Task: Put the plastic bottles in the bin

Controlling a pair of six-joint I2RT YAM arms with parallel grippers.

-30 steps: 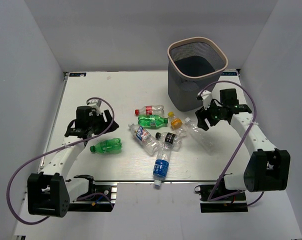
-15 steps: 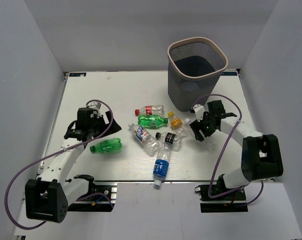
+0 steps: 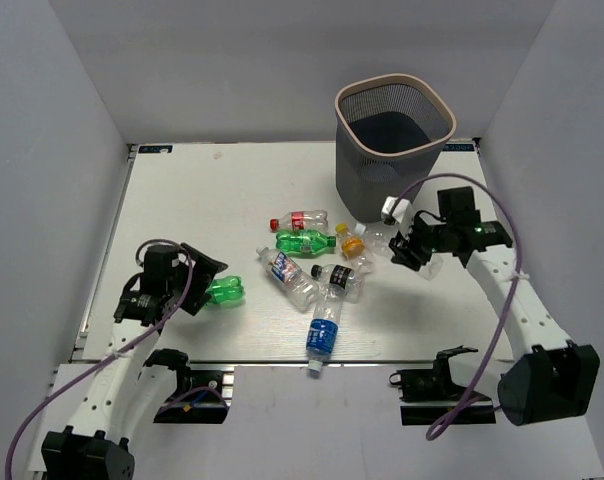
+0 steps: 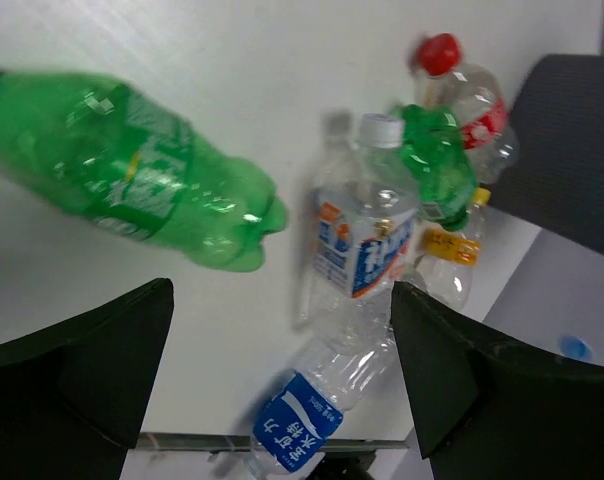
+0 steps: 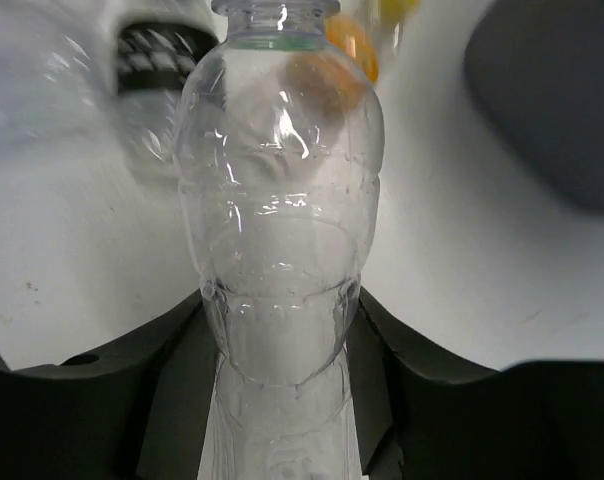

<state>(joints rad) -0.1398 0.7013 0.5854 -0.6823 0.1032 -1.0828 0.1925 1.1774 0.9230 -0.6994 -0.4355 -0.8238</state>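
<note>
Though the table (image 3: 202,200) lay mostly in plain sight, the left arm covered its near-left edge. The bin (image 3: 364,190) stood upright at the far right, its foot partly masked by the right arm's cable (image 3: 422,185). In both wrist views it was only a dark blur at the upper right.

The right gripper (image 3: 415,250) hung just in front of the bin, fingers closed snugly on a clear bottle (image 5: 280,230) whose mouth was cut off at the top of the wrist view. I could not tell whether that bottle touched the table. Its long axis ran leftward from the gripper, neck toward the orange-cap bottle (image 3: 350,242).

The left gripper (image 3: 204,283) sat low at the near left, fingers spread wide with nothing between them. It hid the cap end of the near green bottle (image 3: 224,290), which lay on its side, base toward the pile.

Between the grippers the rest lay flat. The red-cap bottle (image 3: 300,220) was farthest, cap to the left, and the far green bottle (image 3: 304,241) lay alongside it. The white-cap bottle (image 3: 287,277) slanted with its cap to the far left. The black-label bottle (image 3: 340,278) lay just beside it, its cap to the left. The blue-label bottle (image 3: 324,330) ran near to far, cap at the table's near edge.
</note>
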